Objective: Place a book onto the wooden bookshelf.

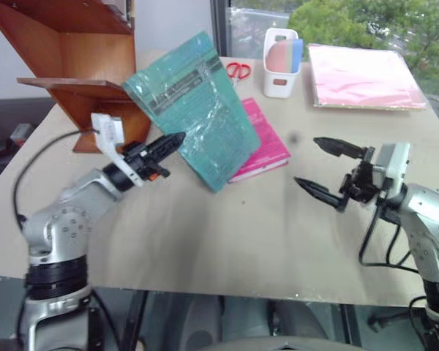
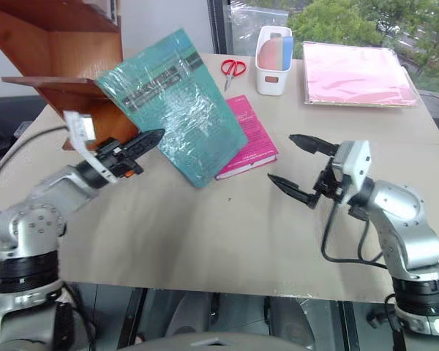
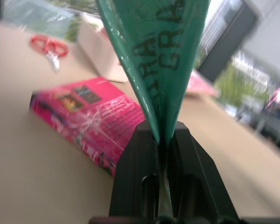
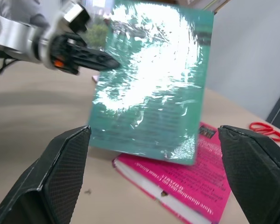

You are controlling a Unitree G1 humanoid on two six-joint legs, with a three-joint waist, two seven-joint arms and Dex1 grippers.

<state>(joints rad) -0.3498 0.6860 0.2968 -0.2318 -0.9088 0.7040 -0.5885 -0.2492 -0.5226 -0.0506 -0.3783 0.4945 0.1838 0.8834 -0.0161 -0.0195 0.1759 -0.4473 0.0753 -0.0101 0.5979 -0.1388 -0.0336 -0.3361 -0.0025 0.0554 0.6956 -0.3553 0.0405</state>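
The left fingers (image 1: pixel 177 139) pinch the book's (image 1: pixel 197 110) edge, holding it tilted just right of the bookshelf (image 1: pixel 88 80), above the pink book (image 1: pixel 267 142); the right fingers (image 1: pixel 329 170) stand wide, empty, well right of the bookshelf over the desk (image 1: pixel 227 241).

book (image 1: pixel 197 110): teal, glossy, tilted, raised | wooden bookshelf (image 1: pixel 84 66): reddish-brown, just beside it

The worktop's (image 1: pixel 227 241) near half lies bare between the grippers, while the raised book (image 1: pixel 194 110) and the pink book (image 1: pixel 263 139) behind it crowd the way toward the bookshelf (image 1: pixel 80 73) at the far left corner.
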